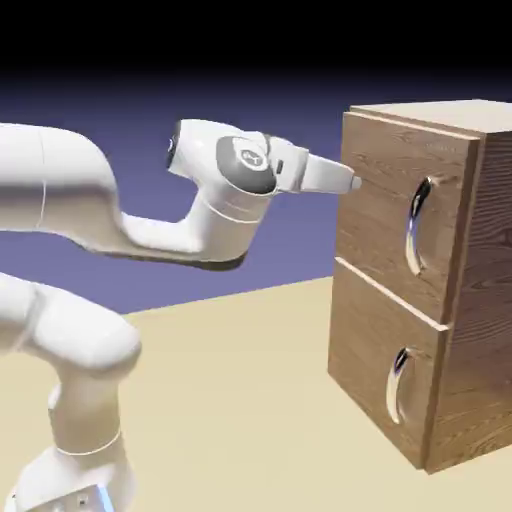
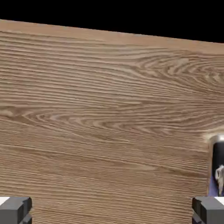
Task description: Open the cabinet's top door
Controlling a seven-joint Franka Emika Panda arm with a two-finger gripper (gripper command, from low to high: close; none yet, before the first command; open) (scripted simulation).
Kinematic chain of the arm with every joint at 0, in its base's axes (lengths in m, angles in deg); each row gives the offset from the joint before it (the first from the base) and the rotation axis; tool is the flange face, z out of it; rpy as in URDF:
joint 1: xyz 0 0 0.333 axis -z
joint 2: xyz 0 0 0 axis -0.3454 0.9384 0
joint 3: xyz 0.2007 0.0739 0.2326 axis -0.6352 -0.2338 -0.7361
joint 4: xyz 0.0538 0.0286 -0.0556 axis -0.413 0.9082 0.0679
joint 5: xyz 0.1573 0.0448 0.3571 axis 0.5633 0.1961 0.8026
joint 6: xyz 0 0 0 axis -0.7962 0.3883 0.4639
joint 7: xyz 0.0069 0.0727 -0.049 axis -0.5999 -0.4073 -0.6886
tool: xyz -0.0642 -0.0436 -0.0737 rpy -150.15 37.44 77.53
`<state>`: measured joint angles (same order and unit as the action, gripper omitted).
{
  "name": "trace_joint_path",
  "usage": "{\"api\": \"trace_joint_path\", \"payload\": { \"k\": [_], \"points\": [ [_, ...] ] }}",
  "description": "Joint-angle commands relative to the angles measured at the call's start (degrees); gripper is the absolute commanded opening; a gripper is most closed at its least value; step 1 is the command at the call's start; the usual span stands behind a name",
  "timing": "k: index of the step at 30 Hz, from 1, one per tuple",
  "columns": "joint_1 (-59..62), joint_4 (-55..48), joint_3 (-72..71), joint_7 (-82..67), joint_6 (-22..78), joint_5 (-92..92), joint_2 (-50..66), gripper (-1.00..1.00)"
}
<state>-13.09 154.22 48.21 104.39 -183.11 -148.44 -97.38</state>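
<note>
The cabinet [image 1: 430, 290] stands at the tabletop's [image 1: 230, 400] right edge, both doors flush. The top door [image 1: 385, 210] fills the hand view with wood grain — its silver handle [image 1: 416, 228] at the right edge there. The gripper [image 1: 352, 183] is level, jaws spread wide, empty — tips just beside the door's upper left corner.

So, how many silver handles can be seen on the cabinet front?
2. One handle is on the top door, the other handle on the lower door beneath it. The cabinet's other sides are mostly hidden.

Cabinet [image 1: 385, 300] — light-brown wood-grain; handles [image 1: 418, 225] silver; arm [image 1: 60, 190] white
</note>
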Motion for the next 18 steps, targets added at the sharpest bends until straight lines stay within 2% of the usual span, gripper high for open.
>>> {"api": "trace_joint_path", "payload": {
  "k": [1,18],
  "points": [
    [-0.78,-0.31,1.02,1.65,0.12,-2.5,-0.53,0.0],
    [-14.08,-5.52,18.33,29.65,2.09,-44.86,-9.55,0.0]
  ]
}}
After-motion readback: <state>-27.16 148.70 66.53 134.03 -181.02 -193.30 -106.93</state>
